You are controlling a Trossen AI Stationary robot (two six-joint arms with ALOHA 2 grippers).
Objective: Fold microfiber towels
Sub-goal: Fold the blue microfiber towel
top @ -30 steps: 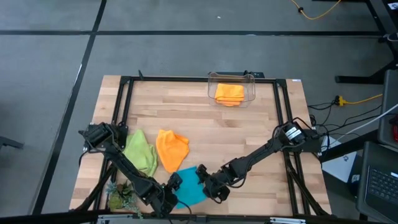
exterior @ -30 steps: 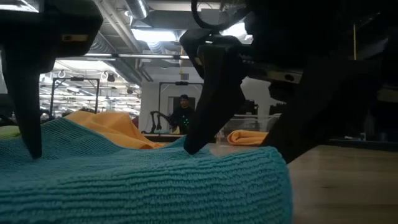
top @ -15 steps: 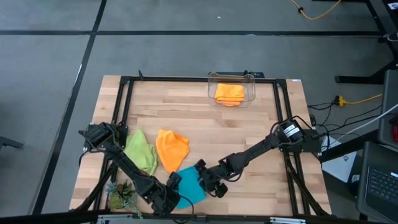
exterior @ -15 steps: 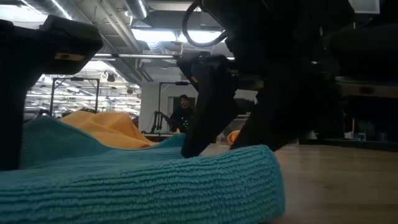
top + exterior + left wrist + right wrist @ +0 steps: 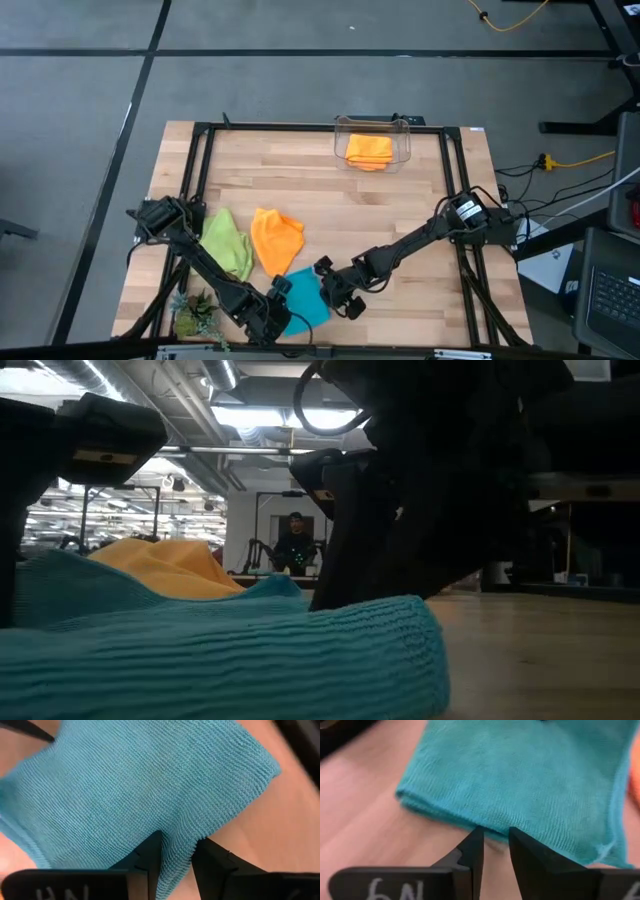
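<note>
The turquoise towel [image 5: 306,303] lies near the table's front edge, between my two grippers. My left gripper [image 5: 281,296] is shut on its left side, and my right gripper [image 5: 327,287] is part open at its right edge. In the low view the turquoise towel [image 5: 220,660] fills the foreground, with dark fingers standing behind it. An orange towel [image 5: 276,240] and a lime green towel [image 5: 228,245] lie crumpled on the wood to the left. Another orange towel [image 5: 369,150] sits folded in a clear bin. My left gripper pinches a puckered ridge of the turquoise towel [image 5: 176,841] at its near edge, between the two fingers. The fingers slant down onto it from the left. The rest of the cloth lies spread on the table. My right gripper is at the towel's thick, doubled-looking edge [image 5: 495,831], its two fingertips part open. The fingers come slanting down from the table's right. The towel rests on the wood.
A clear bin [image 5: 374,128] stands at the far middle of the table. A small green plant [image 5: 195,315] sits at the front left corner. A black frame [image 5: 300,127] runs around the tabletop. Bare wood lies to the right of the towel.
Both grippers have closed partway at the turquoise towel, and both wrists have rolled a little. The right gripper has crept slightly toward the table's left. In the low view the towel's right edge has drawn inward and bulged into a thicker roll.
</note>
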